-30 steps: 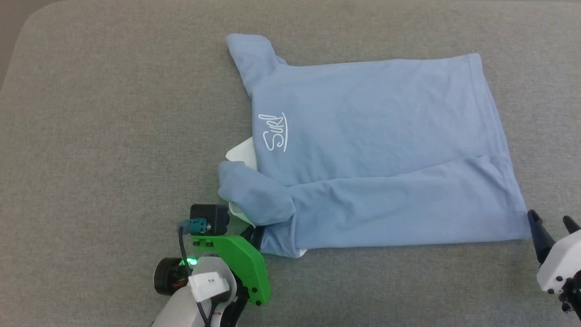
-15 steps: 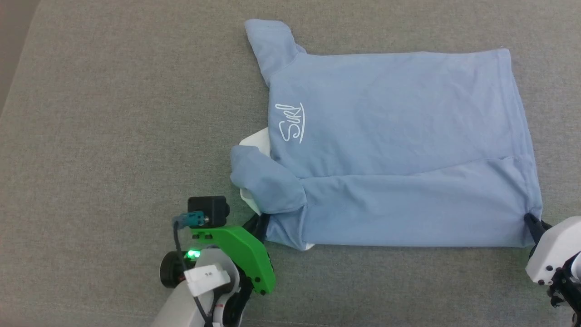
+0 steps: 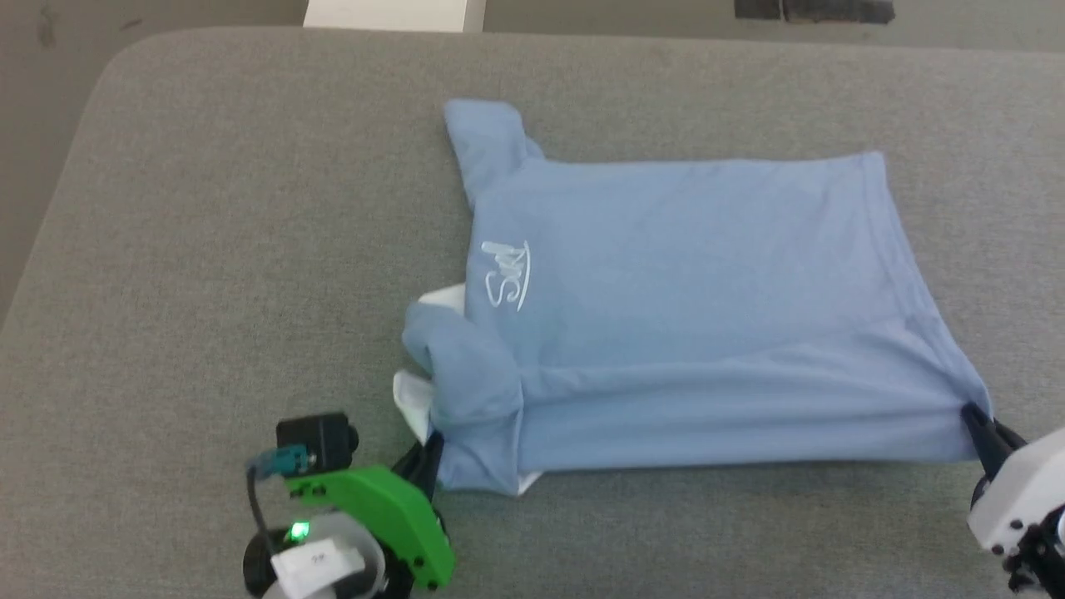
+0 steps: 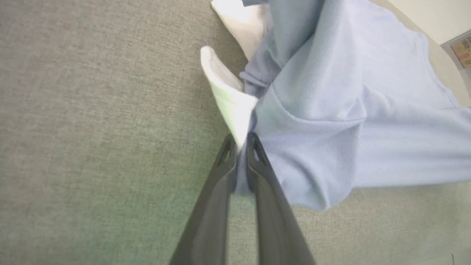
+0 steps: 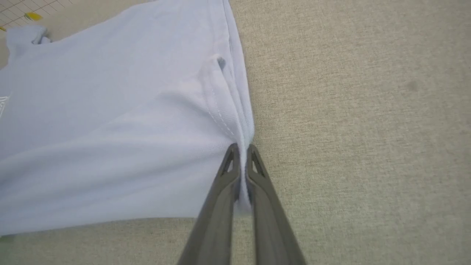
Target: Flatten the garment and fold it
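the shirt lies sideways on the grey table, a little right of the middle, with its collar end toward the robot's left and its hem toward the right. its near long side is folded over the body and makes a band along the near edge. the near sleeve is doubled over on top at the collar end, and the far sleeve sticks out flat toward the far side of the table. the white logo faces up, close to the collar end. bits of white collar poke out from under the near sleeve. the left gripper is at the shirt's near left corner, pinched tight on blue cloth just beside the collar; in the left wrist view the fabric runs down between its dark fingers and bunches around the tips. the right gripper is at the near right corner, clamped on the hem's corner, and long creases in the cloth run toward its tips. in the right wrist view the stitched hem seam leads straight into the pinch. a green bracket with a small black box sits on the left wrist. past the table's far edge i can see a white block and a dark strip.
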### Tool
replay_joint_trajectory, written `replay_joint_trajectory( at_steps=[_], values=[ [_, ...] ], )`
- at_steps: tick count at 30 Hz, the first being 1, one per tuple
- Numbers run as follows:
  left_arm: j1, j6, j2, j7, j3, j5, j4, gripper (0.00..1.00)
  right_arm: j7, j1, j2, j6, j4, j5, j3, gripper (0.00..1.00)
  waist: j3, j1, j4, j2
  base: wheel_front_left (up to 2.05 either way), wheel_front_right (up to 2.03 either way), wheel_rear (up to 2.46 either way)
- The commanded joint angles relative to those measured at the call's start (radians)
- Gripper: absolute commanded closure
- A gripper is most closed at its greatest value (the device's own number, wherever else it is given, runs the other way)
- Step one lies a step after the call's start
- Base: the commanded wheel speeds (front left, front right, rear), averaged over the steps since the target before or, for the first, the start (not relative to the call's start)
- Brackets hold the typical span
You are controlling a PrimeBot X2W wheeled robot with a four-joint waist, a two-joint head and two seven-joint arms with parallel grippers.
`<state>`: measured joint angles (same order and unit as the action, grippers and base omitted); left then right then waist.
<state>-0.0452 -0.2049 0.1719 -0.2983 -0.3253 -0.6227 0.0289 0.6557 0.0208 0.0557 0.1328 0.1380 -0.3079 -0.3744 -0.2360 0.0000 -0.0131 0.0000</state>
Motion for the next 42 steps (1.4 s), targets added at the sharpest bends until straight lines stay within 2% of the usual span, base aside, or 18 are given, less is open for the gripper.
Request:
replay_joint_trajectory(
  at_steps=[1, 6, 12, 20, 21, 22, 30, 34, 38, 42],
  values=[
    [0.04, -0.017, 0.025, -0.003, 0.016, -0.012, 0.018, 1.0, 0.005, -0.03, 0.002, -0.002, 0.023, -0.005, -0.012, 1.0, 0.028, 0.0, 0.014, 0.0, 0.0, 0.0, 0.0],
    [0.143, -0.044, 0.045, -0.016, 0.026, -0.023, 0.087, 1.0, 0.031, -0.116, -0.004, -0.002, 0.079, -0.031, -0.018, 1.0, 0.052, 0.0, 0.019, 0.0, 0.0, 0.0, 0.0],
    [0.217, -0.055, 0.052, -0.04, 0.02, -0.045, 0.127, 1.0, 0.049, -0.206, -0.005, -0.002, 0.092, -0.087, -0.016, 1.0, 0.063, 0.0, 0.014, 0.0, 0.0, 0.0, 0.0],
    [0.193, -0.047, 0.035, -0.008, 0.016, -0.042, 0.039, 1.0, -0.026, -0.203, -0.005, -0.002, 0.016, -0.084, -0.015, 1.0, 0.068, 0.0, 0.002, 0.0, 0.0, 0.0, 0.0],
    [0.179, -0.047, 0.027, 0.013, 0.021, -0.039, 0.022, 0.52, -0.047, -0.192, -0.005, -0.002, 0.001, -0.078, -0.02, 0.67, 0.067, 0.0, 0.001, 0.0, 0.0, 0.0, 0.0],
    [0.168, -0.048, 0.019, 0.029, 0.026, -0.037, 0.011, 0.0, -0.063, -0.183, -0.005, -0.002, -0.012, -0.077, -0.024, 0.0, 0.066, 0.0, -0.001, 0.0, 0.0, 0.0, 0.0],
    [0.124, -0.033, 0.006, 0.084, 0.035, -0.034, -0.029, 0.0, -0.108, -0.143, -0.005, -0.002, -0.061, -0.068, -0.015, 0.0, 0.056, 0.0, 0.001, 0.0, 0.0, 0.0, 0.0],
    [0.137, -0.056, 0.028, 0.119, 0.071, -0.017, 0.042, 0.0, -0.118, -0.139, -0.005, -0.002, -0.021, -0.088, -0.022, 0.0, 0.051, 0.0, 0.003, 0.0, 0.0, 0.0, 0.0],
    [0.105, -0.106, 0.058, 0.211, 0.127, 0.058, 0.167, 0.0, -0.227, -0.101, -0.005, -0.002, 0.078, -0.089, -0.034, 0.0, 0.035, 0.0, 0.004, 0.0, 0.0, 0.0, 0.0],
    [-0.002, -0.105, 0.073, 0.309, 0.127, 0.149, 0.246, 0.0, -0.384, -0.06, -0.005, -0.002, 0.163, -0.007, 0.003, 0.0, 0.005, 0.0, 0.002, 0.0, 0.0, 0.0, 0.0]
  ],
)
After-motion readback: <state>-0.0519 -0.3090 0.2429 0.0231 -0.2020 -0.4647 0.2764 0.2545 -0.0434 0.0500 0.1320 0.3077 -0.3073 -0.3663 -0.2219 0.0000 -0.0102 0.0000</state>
